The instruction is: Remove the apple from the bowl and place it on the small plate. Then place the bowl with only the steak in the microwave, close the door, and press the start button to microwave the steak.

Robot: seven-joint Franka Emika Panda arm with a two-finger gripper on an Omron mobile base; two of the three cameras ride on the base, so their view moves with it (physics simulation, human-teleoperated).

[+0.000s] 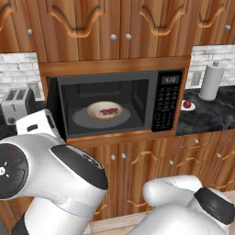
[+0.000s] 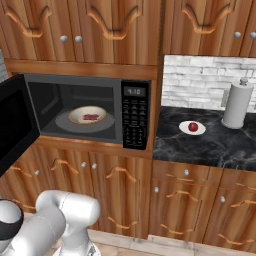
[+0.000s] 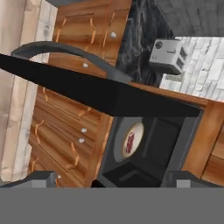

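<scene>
Claw (image 3: pixel 109 181) spread wide, gripping nothing, low in the hand view. Door (image 3: pixel 92 89) open. Bowl (image 1: pixel 104 110) with steak (image 1: pixel 108 111) centre-frame inside microwave (image 1: pixel 117 103). Apple (image 2: pixel 193 126) on small plate (image 2: pixel 200 131), right on desk (image 2: pixel 215 142).

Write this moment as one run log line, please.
apple: on small plate | bowl with steak: inside microwave | door: open | gripper: open, empty, near door | next: close door

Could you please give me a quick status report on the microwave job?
Fingers open, empty. Bowl with steak on turntable; apple on small plate. Door open, nothing blocking its swing.
</scene>
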